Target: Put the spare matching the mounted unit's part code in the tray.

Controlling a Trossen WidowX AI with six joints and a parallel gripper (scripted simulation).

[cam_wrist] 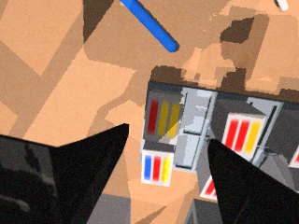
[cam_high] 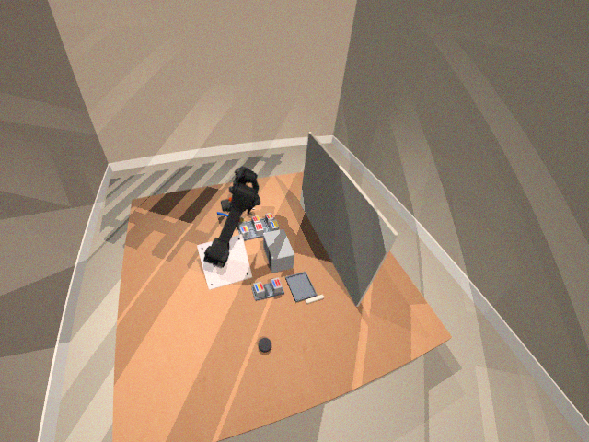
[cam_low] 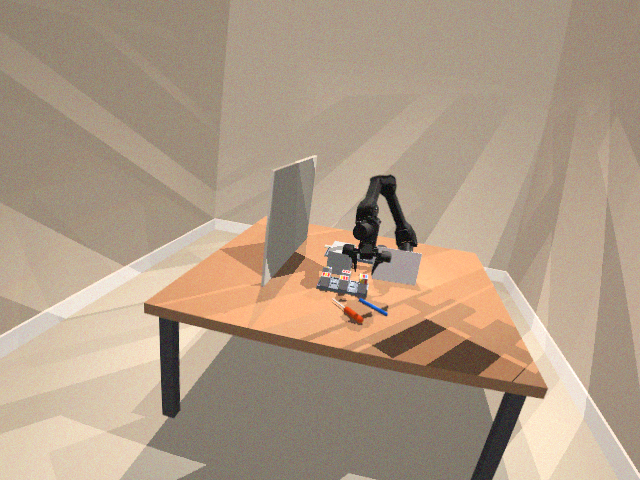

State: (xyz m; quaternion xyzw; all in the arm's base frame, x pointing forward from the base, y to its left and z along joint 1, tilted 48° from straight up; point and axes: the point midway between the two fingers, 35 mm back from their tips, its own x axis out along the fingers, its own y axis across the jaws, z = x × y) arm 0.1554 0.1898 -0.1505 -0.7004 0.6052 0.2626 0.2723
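My gripper [cam_low: 364, 270] [cam_wrist: 168, 136] is open above the far spares rack [cam_high: 251, 234] [cam_low: 341, 290]. In the wrist view a spare with red, yellow and yellow bars [cam_wrist: 163, 117] stands between the fingertips, in shade and untouched as far as I can tell. A spare with blue, red and yellow bars [cam_wrist: 157, 169] is just below it; one with red, red and yellow bars [cam_wrist: 242, 135] is beyond the right finger. The grey box-shaped mounted unit [cam_high: 282, 254] [cam_low: 338, 262] stands beside the rack; its back code is not readable. The flat tray [cam_high: 300, 286] is empty.
A second rack with two spares [cam_high: 268, 290] is near the tray, beside a cream bar [cam_high: 314, 298]. A tall grey panel [cam_high: 340, 223] [cam_low: 289, 217] stands to one side. A blue pen [cam_low: 372, 306] [cam_wrist: 151, 25] and orange screwdriver [cam_low: 353, 314] lie by the far rack. A black puck [cam_high: 264, 344] lies apart.
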